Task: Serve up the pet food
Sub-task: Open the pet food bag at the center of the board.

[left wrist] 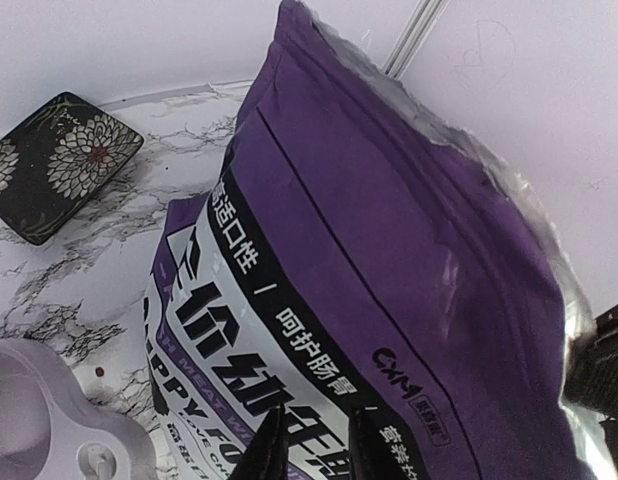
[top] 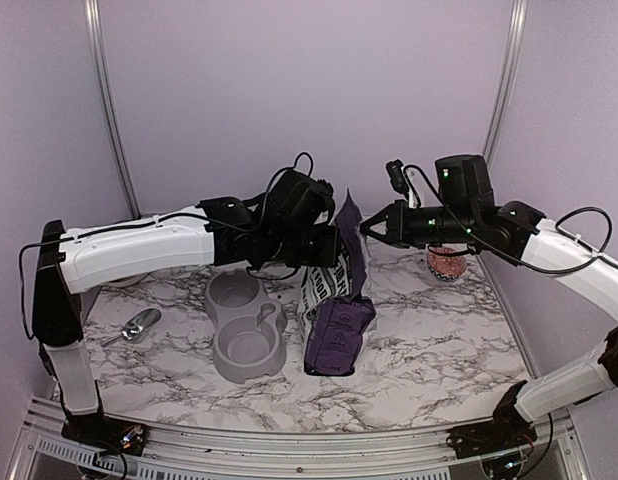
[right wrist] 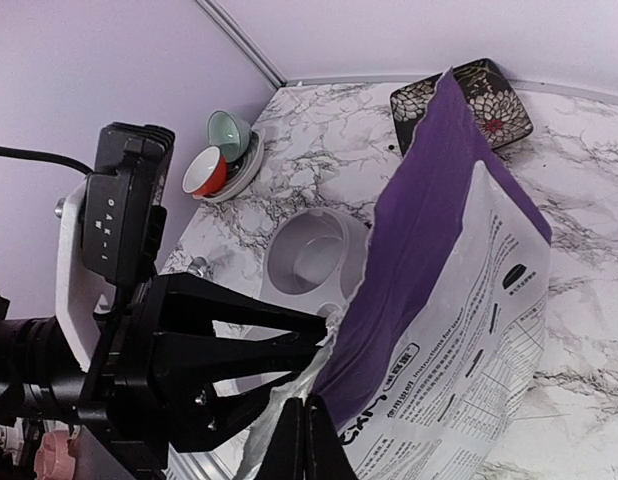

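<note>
Purple pet food bag [top: 339,330]; grey bowl [top: 239,318]; marbled table [top: 429,340].

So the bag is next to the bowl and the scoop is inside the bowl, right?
No. The scoop lies on the table, left of the bowl, not inside it. The bag is next to the bowl. The top view shows this.

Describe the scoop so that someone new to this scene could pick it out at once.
Start at the marble table and find the grey double bowl near its middle. Left of the bowl, apart from it, lies the scoop: the only small, shiny metal thing.
</note>
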